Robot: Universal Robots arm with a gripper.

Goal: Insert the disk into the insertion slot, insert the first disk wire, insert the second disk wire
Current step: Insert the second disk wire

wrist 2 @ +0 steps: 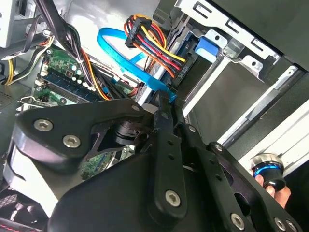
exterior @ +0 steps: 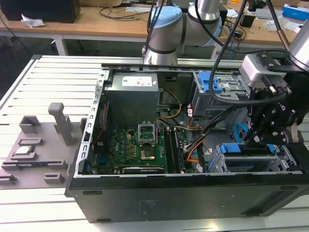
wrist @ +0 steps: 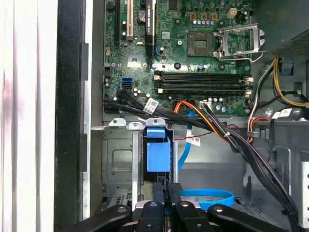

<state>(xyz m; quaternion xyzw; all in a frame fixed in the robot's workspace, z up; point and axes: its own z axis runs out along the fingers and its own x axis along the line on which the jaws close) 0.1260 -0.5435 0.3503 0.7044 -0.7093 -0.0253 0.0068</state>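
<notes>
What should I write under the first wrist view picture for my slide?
The robot's hand hovers by the blue disk carrier in the drive cage, below a green motherboard.

Silver arm (exterior: 208, 9) w/ pale blue joint caps, black gripper (exterior: 263, 126), silver screws.

We see an open computer case (exterior: 183, 193) lying on the slatted tabletop (exterior: 48, 82), its green motherboard (exterior: 135, 150) exposed. The black gripper (exterior: 253, 140) hangs over the silver drive cage (exterior: 289, 162) at the case's corner, where the blue-framed disk (exterior: 241, 150) sits.
</notes>
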